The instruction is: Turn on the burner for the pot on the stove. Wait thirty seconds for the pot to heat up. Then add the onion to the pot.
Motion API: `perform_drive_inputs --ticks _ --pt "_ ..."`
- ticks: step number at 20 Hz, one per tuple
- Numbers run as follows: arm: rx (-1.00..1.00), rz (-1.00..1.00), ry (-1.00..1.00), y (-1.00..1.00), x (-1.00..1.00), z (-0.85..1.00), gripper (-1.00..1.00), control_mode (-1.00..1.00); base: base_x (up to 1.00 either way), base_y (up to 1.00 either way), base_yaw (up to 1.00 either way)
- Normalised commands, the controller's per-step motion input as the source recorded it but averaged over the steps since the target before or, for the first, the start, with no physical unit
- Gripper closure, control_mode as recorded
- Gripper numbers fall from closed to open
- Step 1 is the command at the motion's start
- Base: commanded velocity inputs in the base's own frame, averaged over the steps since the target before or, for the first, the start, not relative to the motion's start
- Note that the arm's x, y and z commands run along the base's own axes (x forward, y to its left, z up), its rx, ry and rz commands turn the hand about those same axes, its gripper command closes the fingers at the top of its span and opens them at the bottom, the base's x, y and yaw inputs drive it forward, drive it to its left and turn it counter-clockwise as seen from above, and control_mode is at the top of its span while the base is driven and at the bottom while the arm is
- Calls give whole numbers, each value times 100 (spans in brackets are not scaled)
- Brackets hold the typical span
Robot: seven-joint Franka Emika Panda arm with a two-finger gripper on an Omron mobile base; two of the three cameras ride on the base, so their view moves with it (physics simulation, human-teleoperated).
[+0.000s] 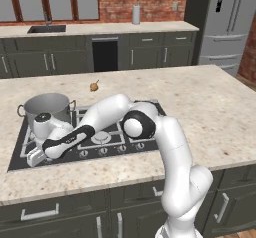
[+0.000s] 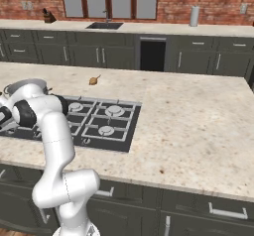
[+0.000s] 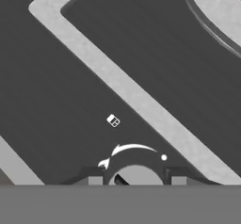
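Two dark fingertips [image 3: 94, 177] rise at the bottom of the hand view, one on each side of a round silver knob [image 3: 137, 176] at the stove's near left corner. The end effector [image 3: 136, 178] is spread about as wide as the knob, but the lower edge of the view cuts off the fingertips and the knob's lower half, so whether the pads touch it cannot be told. A white curved arrow and a small burner-position symbol are printed on the black stove [image 1: 150, 107] surface just beyond the knob.

In the left base view the end effector [image 1: 34, 158] hangs low over that front left corner, its fingers hidden beneath the white hand. In the right base view the hand is out of the picture, past its left edge, and the arm's own elbow covers most of the stove's left side.

Just behind the hand stands the pot [image 1: 47, 108], upright on the rear left grate; the arm's wrist hides its lower front. The burner beneath it cannot be made out. Only the pot's rim [image 2: 20, 86] shows past the arm in the right base view.

Farther back, the onion [image 1: 94, 86] lies on the pale speckled worktop [image 1: 200, 102], beyond the stove's far edge and well apart from the pot. It is small and its stem tip is barely distinguishable.
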Motion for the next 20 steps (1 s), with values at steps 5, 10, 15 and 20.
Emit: perform_drive_inputs --ticks 5,10,15,20 --pt "0 1 0 16 0 0 -100 -100 0 0 0" --pt "0 0 0 6 -1 0 -100 -100 0 0 0" --pt "0 0 0 0 -14 18 -100 -100 0 0 0" --pt "0 2 -5 -12 -58 58 -100 -100 0 0 0"
